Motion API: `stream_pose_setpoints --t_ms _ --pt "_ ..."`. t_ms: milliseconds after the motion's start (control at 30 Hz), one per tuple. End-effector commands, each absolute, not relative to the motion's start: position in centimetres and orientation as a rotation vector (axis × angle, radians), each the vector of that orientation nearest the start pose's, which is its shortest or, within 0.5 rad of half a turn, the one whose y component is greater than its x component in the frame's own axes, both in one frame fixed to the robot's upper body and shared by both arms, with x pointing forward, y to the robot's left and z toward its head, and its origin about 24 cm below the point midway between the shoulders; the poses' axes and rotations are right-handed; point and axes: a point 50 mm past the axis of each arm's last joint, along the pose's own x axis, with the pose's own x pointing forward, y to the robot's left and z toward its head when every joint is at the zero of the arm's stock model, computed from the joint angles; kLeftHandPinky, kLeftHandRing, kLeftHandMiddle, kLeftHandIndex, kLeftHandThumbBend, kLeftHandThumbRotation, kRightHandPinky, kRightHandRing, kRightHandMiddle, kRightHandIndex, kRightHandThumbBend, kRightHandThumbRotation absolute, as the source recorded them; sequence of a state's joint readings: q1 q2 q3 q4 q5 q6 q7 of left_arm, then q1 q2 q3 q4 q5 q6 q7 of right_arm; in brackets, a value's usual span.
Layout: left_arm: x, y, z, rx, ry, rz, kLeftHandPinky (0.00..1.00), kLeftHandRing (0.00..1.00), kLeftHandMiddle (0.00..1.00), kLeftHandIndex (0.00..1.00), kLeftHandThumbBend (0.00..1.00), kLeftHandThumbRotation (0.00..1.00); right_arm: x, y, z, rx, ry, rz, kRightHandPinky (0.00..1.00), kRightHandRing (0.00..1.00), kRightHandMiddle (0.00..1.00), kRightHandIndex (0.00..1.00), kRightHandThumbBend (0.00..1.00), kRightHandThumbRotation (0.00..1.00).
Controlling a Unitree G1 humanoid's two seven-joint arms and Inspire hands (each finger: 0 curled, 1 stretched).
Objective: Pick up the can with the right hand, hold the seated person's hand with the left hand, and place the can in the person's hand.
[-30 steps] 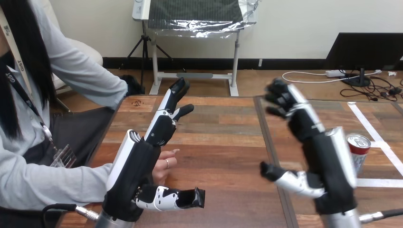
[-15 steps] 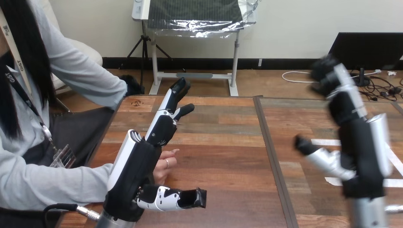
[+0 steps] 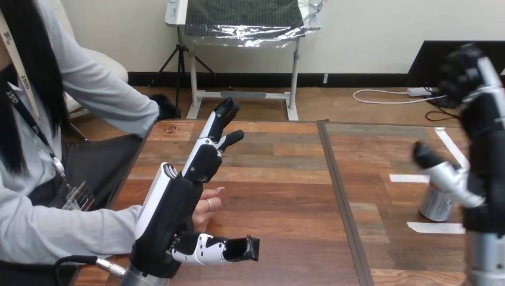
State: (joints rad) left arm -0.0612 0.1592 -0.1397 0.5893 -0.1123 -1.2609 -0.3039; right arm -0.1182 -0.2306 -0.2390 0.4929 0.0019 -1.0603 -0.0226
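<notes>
Your right hand is raised near the table's right edge, its fingers loosely bent, thumb spread and holding nothing. The can stands upright on the table just behind that thumb, with no grip on it. Near the left edge your left hand stands with fingers straight and thumb out, and the person's hand rests on the table behind it, not clasped.
</notes>
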Motion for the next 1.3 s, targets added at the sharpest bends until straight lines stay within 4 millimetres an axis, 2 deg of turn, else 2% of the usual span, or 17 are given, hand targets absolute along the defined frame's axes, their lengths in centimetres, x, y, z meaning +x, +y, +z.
stream_pose_setpoints --t_ms 0,933,1267 --pt "22.6 14.6 5.3 0.143 -0.790 -0.388 0.91 1.00 1.00 1.00 1.00 0.64 25.1 -24.4 9.0 -0.256 -0.780 -0.209 0.85 0.88 0.90 0.92 1.00 0.63" --pt "22.6 14.9 5.3 0.134 -0.789 -0.401 0.94 1.00 1.00 1.00 1.00 0.63 27.5 -28.0 7.7 -0.210 -0.606 -0.382 0.85 0.87 0.88 0.90 1.00 0.59" --pt "22.6 15.0 5.4 0.144 -0.794 -0.402 0.96 1.00 1.00 1.00 1.00 0.64 28.2 -28.8 6.9 -0.161 -0.527 -0.397 0.89 0.91 0.88 0.93 1.00 0.56"
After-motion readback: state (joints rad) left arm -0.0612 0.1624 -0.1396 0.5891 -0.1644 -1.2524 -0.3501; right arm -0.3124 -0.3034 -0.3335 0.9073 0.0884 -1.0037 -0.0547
